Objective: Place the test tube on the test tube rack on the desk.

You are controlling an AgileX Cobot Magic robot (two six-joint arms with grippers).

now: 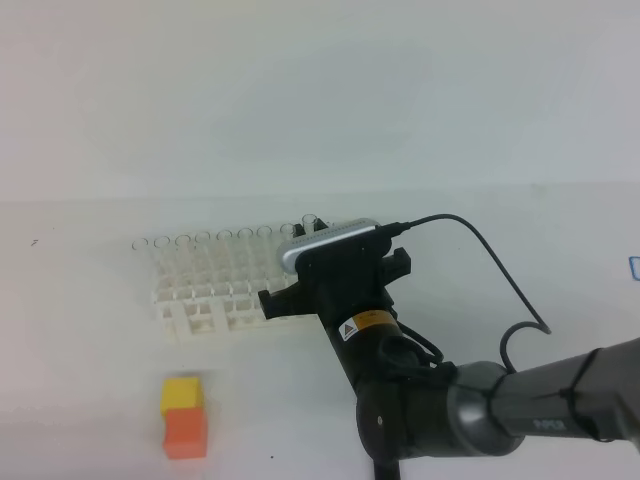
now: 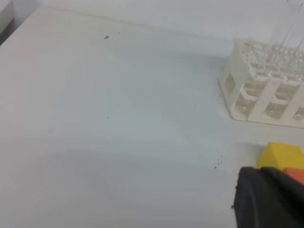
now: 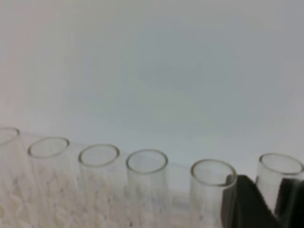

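Note:
The white test tube rack (image 1: 200,300) stands on the desk (image 1: 90,380) left of centre, with a row of clear tubes along its back. The test tube (image 1: 309,220) stands upright at the right end of that row. My right gripper (image 3: 268,184) reaches in from the lower right. Its black fingers (image 3: 247,204) sit close on either side of the test tube (image 3: 280,171) just below the rim. In the exterior view the tips of those fingers show just past the wrist camera. Only a black edge of my left gripper (image 2: 268,199) shows, low over the desk and short of the rack (image 2: 256,90); it is shut.
Several other clear tubes (image 3: 147,164) fill the rack's back row to the left of the held one. A yellow block just behind an orange block (image 1: 183,415) sits in front of the rack, also seen beside my left gripper (image 2: 280,156). The right arm's cable loops above the desk.

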